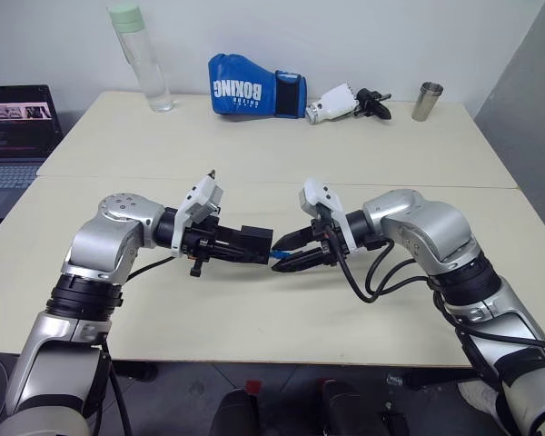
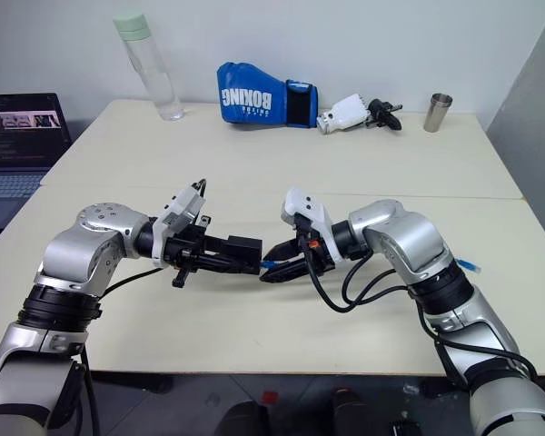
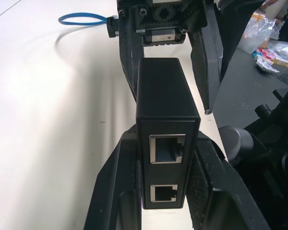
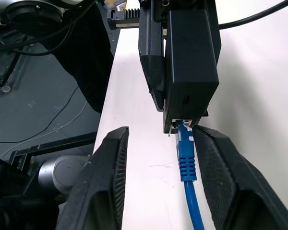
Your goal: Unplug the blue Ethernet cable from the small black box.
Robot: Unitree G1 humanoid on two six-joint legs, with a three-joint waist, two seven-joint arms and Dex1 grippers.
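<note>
Spread right gripper [image 4: 156, 187] flanks blue Ethernet cable [image 4: 186, 165] plugged into matte black box [image 4: 189, 62], pinched by left gripper [image 1: 220, 243].

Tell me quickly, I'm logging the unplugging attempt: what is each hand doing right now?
Left hand: closed, holding the small matte-black rectangular box.
Right hand: open, fingers either side of the light-blue Ethernet cable, not gripping it.

Head cameras look down over both arms at the table [image 1: 254, 327]; each wrist camera peers close along its own fingers, sharing the small black box [image 3: 165, 110], seemingly from opposite ends.
</note>
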